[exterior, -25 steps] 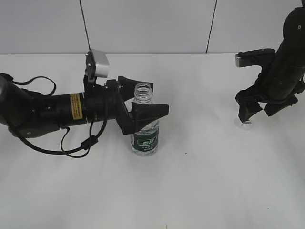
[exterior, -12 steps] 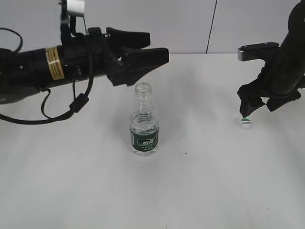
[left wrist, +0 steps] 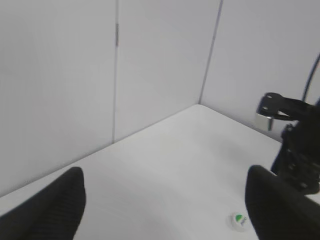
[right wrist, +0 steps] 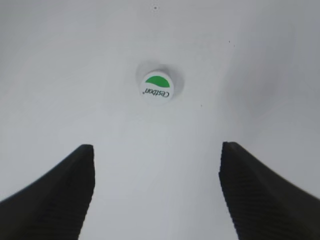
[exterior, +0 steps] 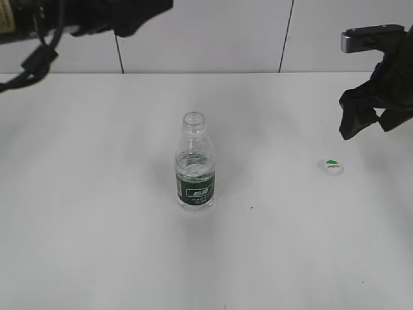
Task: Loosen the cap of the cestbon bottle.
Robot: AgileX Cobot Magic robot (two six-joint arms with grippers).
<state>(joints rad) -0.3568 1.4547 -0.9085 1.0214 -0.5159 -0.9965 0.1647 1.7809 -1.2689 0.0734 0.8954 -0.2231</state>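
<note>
The cestbon bottle (exterior: 195, 163) stands upright near the table's middle, its neck open with no cap on it. The cap (exterior: 332, 166) lies flat on the table to the right, green segment up; it also shows in the right wrist view (right wrist: 157, 86) and in the left wrist view (left wrist: 239, 219). My right gripper (right wrist: 156, 150) is open and empty, raised above and just beyond the cap (exterior: 361, 119). My left gripper (left wrist: 165, 187) is open and empty, lifted high at the top left of the exterior view (exterior: 139, 16), well clear of the bottle.
The white table (exterior: 97, 245) meets a pale panelled wall (exterior: 213, 35) at the back. The right arm (left wrist: 295, 145) shows in the left wrist view at the right edge.
My left gripper has risen up and to the left, away from the bottle. My right gripper has lifted off the cap, which stays on the table.
</note>
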